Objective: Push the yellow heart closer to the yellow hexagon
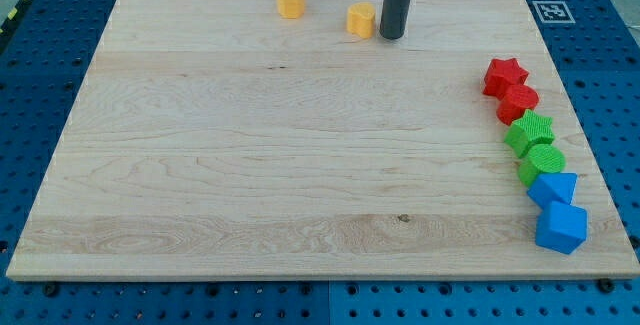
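The yellow hexagon (290, 0) sits near the top edge of the wooden board, left of centre. The yellow heart (361, 20) lies a short way to its right and slightly lower. My tip (392, 36) rests on the board just right of the yellow heart, almost touching its right side; the dark rod rises from it out of the view's top.
Along the board's right edge (600, 195) runs a column of blocks: a red star (505, 75), a red block (518, 102), a green star-like block (529, 132), a green round block (541, 164), a blue block (553, 188) and a blue cube (561, 227).
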### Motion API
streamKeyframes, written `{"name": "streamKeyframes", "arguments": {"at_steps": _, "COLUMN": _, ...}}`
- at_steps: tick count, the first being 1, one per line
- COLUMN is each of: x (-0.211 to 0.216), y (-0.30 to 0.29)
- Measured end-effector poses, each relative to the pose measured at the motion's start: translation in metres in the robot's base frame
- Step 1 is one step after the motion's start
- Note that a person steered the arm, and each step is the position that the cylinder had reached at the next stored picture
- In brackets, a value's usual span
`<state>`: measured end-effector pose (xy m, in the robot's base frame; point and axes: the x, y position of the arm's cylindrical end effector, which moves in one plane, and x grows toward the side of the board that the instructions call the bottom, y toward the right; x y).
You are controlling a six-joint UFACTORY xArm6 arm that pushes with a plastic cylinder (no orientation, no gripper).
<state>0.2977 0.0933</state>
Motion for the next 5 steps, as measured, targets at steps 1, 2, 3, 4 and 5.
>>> {"name": "streamKeyframes", "arguments": {"at_steps": 1, "x": 0.000, "y": 0.000}}
{"name": "streamKeyframes", "arguments": {"at_steps": 2, "x": 0.000, "y": -0.006}}
{"name": "streamKeyframes", "arguments": {"at_steps": 3, "x": -0.002, "y": -0.015}}
{"name": "streamKeyframes", "arguments": {"at_steps": 4, "x": -0.002, "y": -0.018}}
{"name": "streamKeyframes", "arguments": {"at_steps": 5, "x": 0.008, "y": -0.034}}
